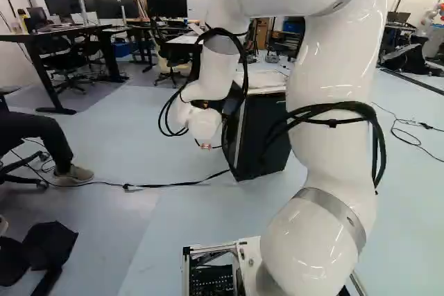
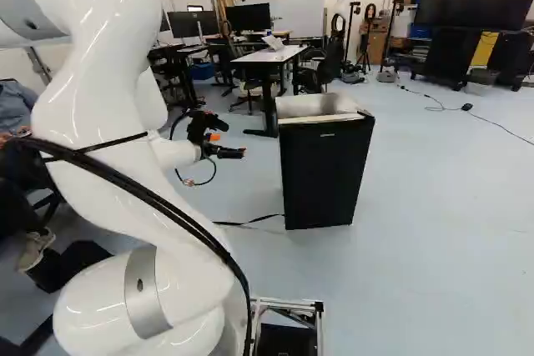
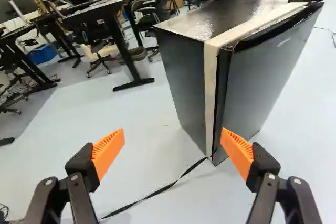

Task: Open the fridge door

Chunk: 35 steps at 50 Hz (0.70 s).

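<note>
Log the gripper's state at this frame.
Gripper: open, nothing between its fingers, the fridge ahead with its door closed.

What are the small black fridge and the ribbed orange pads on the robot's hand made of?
The boxy black fridge looks like painted metal or plastic: its top shines with textured reflections, its door is duller. The ribbed orange pads seem matte rubber or soft plastic, given their fine ridges.
</note>
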Motion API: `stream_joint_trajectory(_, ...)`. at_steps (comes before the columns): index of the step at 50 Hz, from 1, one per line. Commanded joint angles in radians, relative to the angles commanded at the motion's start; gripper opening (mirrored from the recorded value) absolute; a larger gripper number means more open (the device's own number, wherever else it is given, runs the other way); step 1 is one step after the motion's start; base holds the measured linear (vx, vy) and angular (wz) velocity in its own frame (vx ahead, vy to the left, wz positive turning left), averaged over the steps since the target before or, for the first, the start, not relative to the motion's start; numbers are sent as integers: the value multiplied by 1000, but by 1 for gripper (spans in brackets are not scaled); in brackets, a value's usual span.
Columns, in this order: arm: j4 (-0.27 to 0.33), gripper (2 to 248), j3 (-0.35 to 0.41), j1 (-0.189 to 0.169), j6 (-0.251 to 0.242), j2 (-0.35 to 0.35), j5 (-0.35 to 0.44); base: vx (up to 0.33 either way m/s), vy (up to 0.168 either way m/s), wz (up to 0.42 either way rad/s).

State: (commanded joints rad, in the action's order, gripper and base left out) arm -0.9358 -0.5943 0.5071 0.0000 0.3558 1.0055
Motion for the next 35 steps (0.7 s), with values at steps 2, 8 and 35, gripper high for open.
stream_joint_trajectory(2, -12, 247, -8, -2, 0, 11, 4, 0, 0, 0)
stream_joint_trajectory(8, -48, 247, -30, -6, 0, 43, 16, 0, 0, 0)
stream_joint_trajectory(35, -212, 247, -121, -36, 0, 167, 70, 0, 0, 0)
